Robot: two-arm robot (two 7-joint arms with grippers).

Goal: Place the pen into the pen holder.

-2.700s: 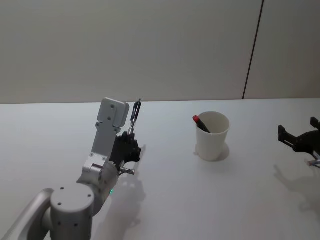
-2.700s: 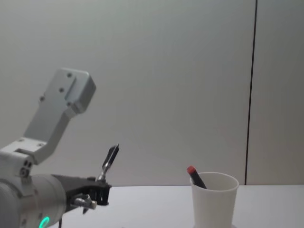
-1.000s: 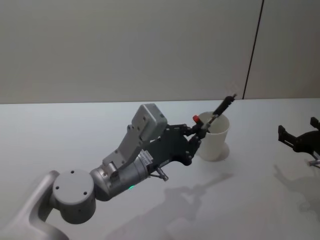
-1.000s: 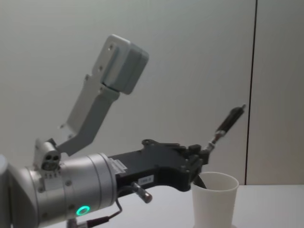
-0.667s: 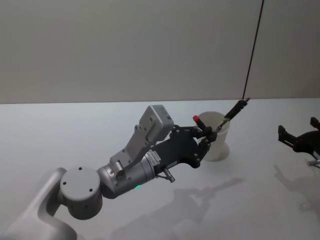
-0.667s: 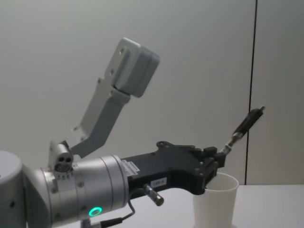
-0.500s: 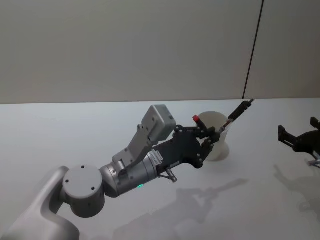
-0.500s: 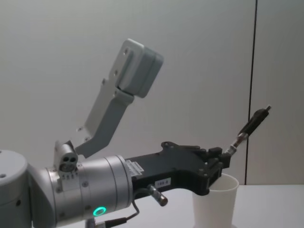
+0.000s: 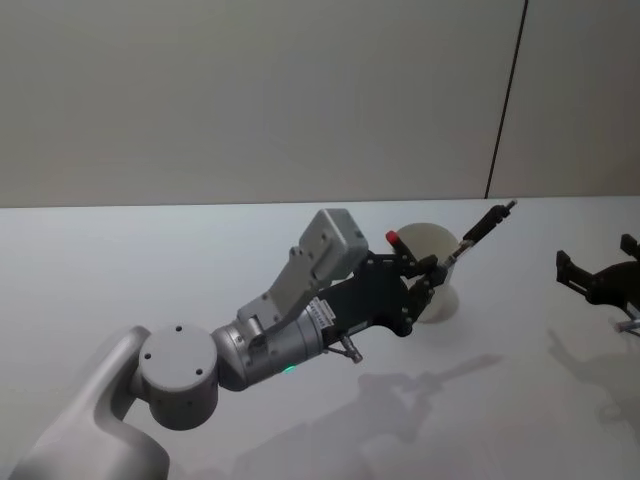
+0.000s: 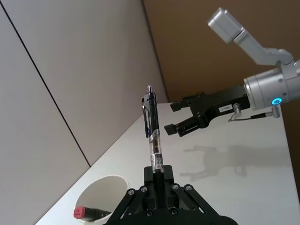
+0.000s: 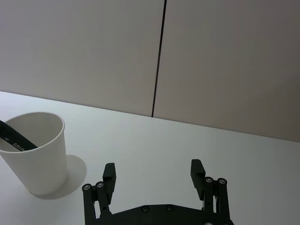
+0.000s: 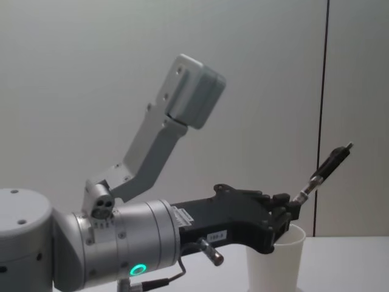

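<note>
The left gripper (image 9: 428, 272), clamped on the pen (image 9: 481, 231), has carried it to the cup (image 9: 445, 300) — tilted, not yet lowered; the right gripper (image 9: 600, 280) idles aside, fingers apart.

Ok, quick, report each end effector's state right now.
Left end effector: shut on the pen, by the rim of the pen holder.
Right end effector: open, holding nothing.

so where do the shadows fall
Head view: the left gripper and pen throw a soft shadow on the table nearer the robot; right wrist view: the pen holder shades the table beside its base; left wrist view: the right gripper casts one too.
</note>
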